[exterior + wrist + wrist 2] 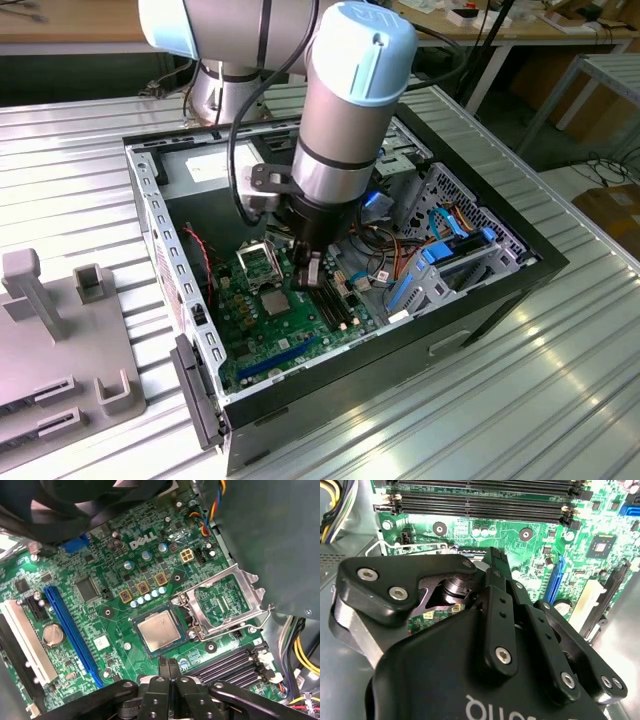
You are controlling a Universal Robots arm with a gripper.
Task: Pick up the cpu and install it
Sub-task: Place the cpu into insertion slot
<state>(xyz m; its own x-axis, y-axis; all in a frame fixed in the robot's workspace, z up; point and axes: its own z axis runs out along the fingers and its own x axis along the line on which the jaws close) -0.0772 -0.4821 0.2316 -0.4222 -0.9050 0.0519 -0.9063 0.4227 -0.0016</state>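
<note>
exterior view: my gripper (307,268) hangs low inside the open computer case (520,262), over the motherboard (262,345).

second wrist view: the gripper's linkage covers the socket area; beyond it lie the memory slots (480,500).

first wrist view: the cpu (158,632) lies flat in the socket, apart from the fingers (168,667), which are pressed together and hold nothing. the load plate (231,600) stands open. i judge seating is done; the next move calls for checking that the chip lies level.
</note>
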